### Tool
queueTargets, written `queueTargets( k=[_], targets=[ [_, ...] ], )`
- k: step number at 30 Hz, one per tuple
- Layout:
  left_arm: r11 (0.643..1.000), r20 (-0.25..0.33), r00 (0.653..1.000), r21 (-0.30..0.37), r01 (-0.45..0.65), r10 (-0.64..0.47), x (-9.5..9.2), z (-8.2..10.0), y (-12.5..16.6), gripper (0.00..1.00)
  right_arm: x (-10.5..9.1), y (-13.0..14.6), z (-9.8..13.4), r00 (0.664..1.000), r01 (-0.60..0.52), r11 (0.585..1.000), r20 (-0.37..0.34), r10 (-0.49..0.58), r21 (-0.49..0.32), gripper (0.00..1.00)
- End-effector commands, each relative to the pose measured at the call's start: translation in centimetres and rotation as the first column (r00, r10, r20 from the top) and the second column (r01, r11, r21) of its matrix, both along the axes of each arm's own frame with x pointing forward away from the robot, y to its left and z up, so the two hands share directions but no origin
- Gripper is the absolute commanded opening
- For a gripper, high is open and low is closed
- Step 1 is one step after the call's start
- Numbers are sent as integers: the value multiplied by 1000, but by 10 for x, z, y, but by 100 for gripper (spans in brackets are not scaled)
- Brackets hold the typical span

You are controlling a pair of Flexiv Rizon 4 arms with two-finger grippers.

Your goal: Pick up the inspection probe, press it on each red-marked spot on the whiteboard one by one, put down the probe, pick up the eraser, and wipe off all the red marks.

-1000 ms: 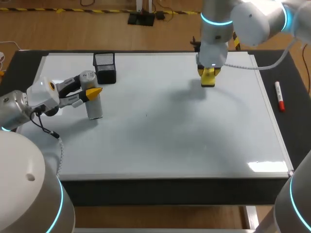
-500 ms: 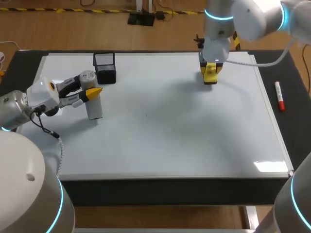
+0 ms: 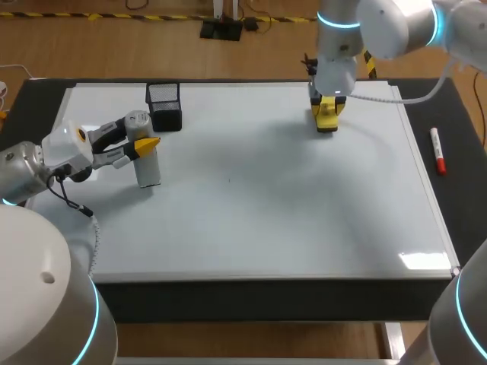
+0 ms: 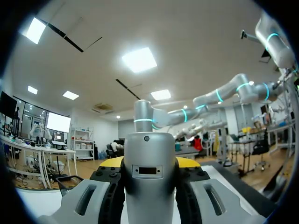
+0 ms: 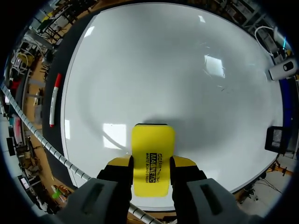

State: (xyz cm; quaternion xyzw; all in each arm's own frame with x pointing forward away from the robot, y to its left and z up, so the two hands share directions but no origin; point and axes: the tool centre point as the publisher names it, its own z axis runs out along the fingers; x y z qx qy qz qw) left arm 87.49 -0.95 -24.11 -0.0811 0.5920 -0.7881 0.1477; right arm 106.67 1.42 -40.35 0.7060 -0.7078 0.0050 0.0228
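Over the last second the right arm point(image 3: 380, 23) has carried its eraser a little further toward the far edge of the whiteboard point(image 3: 266, 228). The left arm point(image 3: 30, 171) has not moved.

The whiteboard shows no red mark in either view that takes it in, only a tiny dark speck near its middle. The wiping therefore looks nearly or wholly done. To finish well, the eraser should sit flat on the board with even pressure. Its strokes should overlap and stop short of the far rim, which lies just beyond it.

The right gripper point(image 3: 326, 114) is clamped on the yellow eraser point(image 5: 153, 163), with one finger on each long side. The eraser is low over the board's far right part, and contact cannot be confirmed.

The left gripper point(image 3: 143, 148) is closed around the grey inspection probe point(image 4: 148, 154). The probe stands upright on the board's left part, beside a black mesh holder point(image 3: 164, 105). A red-capped marker point(image 3: 437, 150) lies off the board's right edge.
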Motion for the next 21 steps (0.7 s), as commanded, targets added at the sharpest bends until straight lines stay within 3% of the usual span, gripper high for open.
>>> queueTargets(
  k=[1,21],
  targets=[
    [1000,1,1000,0,-1,1,-1,1,0,0,5,1,-1,1000,-5,1000,-6,5,1,0],
    [1000,1,1000,0,-1,1,-1,1,0,0,5,4,-12,999,-28,999,-19,28,16,0]
  ],
)
